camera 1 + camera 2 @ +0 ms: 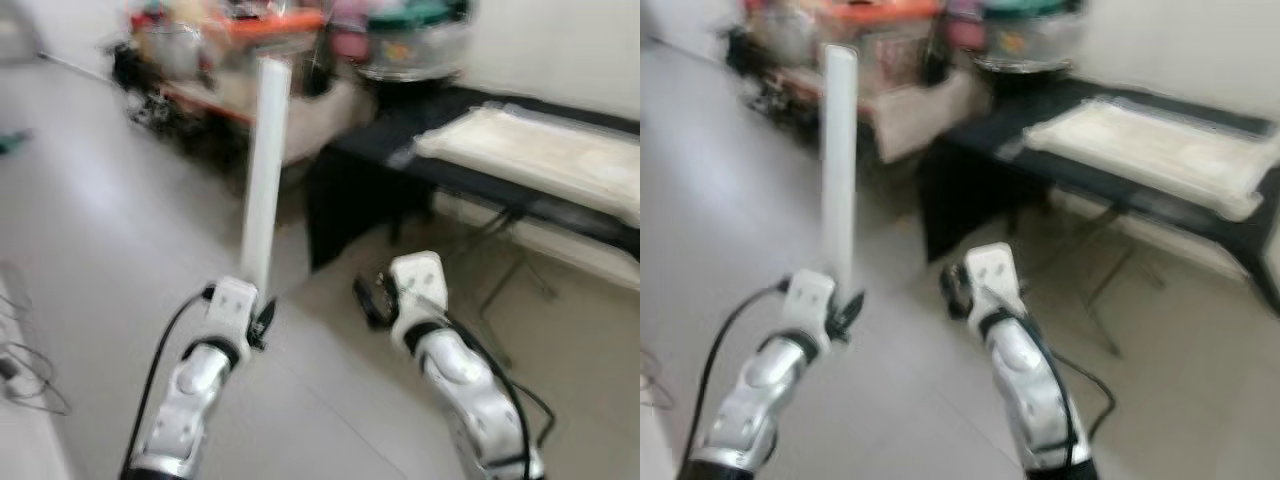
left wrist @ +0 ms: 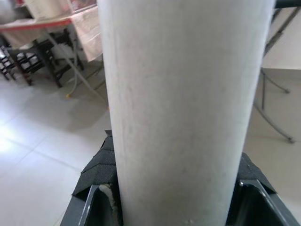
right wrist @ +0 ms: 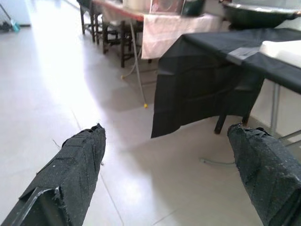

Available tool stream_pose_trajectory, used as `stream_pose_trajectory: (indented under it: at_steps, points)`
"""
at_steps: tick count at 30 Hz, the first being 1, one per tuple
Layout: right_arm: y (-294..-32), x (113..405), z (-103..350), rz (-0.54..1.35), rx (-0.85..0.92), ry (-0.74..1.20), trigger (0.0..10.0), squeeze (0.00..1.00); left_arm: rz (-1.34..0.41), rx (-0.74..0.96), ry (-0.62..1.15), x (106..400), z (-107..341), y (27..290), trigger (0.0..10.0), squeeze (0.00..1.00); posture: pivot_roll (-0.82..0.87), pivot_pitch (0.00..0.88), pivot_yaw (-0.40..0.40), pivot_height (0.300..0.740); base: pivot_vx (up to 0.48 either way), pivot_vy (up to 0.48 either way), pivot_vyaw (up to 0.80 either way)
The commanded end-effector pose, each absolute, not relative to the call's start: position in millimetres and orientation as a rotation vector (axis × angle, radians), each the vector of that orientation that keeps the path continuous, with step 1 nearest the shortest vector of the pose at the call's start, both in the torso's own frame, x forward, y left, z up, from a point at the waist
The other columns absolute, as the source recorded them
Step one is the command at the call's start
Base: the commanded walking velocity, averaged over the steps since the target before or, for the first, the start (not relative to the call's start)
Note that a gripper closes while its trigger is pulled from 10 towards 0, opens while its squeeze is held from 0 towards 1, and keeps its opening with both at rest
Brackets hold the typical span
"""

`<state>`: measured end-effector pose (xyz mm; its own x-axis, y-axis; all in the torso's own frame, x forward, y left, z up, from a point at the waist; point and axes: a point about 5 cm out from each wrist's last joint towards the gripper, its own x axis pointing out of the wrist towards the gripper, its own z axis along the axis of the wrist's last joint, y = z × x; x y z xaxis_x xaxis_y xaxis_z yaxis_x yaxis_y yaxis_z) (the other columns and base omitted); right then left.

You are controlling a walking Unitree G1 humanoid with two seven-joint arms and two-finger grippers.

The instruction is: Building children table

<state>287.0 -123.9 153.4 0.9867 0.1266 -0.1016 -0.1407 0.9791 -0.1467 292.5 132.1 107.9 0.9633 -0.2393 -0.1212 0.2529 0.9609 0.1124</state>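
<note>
The left gripper [image 1: 262, 318] is clenched on the lower end of a white table leg [image 1: 265, 180], a long round post. In the left wrist view its black fingers [image 2: 101, 167] press against both sides of the post [image 2: 181, 108]. The leg stands nearly upright out of the grip, its long axis vertical and its free end pointing up and slightly away from the robot, toward the cluttered table beyond.

The right gripper [image 3: 171, 165] is released: its two black fingers [image 3: 75, 169] stand wide apart with nothing between them, held over bare floor beside the left arm.

Under both arms lies a pale tiled floor [image 1: 120, 220], glossy with window light. Ahead on the right stands a table draped in a black cloth [image 1: 370, 190] that hangs down on its near side, on thin metal legs; a flat cream slab [image 1: 540, 155] lies on top of it. Further back, a table with a pinkish cloth [image 3: 174, 33] carries blurred clutter, including an orange lid, and a large metal bowl [image 1: 415, 50] stands at the far end of the black-draped table. A loose cable [image 1: 25, 375] lies on the floor at the far left.
</note>
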Motion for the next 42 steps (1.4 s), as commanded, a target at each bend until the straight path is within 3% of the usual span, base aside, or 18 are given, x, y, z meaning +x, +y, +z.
stream_pose_trajectory:
  at_steps: [1, 25, 35, 42]
  points:
    - [-121.4, 286.8, 151.7, 0.135, -0.127, 0.097, 10.0, 0.0, -0.244, 0.135, 0.11, 292.8, 107.9, 135.2, 10.0, 0.0, -0.05, 0.0, -0.015, 0.74, 0.0, -0.307, 0.8]
    - [-124.1, 291.1, 151.7, 0.096, -0.119, 0.105, 10.0, 0.0, -0.244, 0.148, 0.127, 292.6, 105.7, 134.9, 10.0, 0.0, -0.05, 0.0, -0.015, 0.74, 0.0, -0.48, 0.0]
    - [-125.1, 292.0, 153.3, 0.085, -0.088, 0.098, 10.0, 0.0, -0.25, 0.145, 0.127, 292.5, 105.9, 132.9, 10.0, 0.0, -0.06, 0.0, -0.014, 0.74, 0.0, -0.48, 0.79]
    - [-128.7, 294.1, 152.9, 0.065, -0.101, 0.109, 10.0, 0.0, -0.251, 0.145, 0.127, 293.2, 106.0, 132.7, 10.0, 0.0, -0.06, 0.0, -0.014, 0.74, 0.0, -0.48, 0.0]
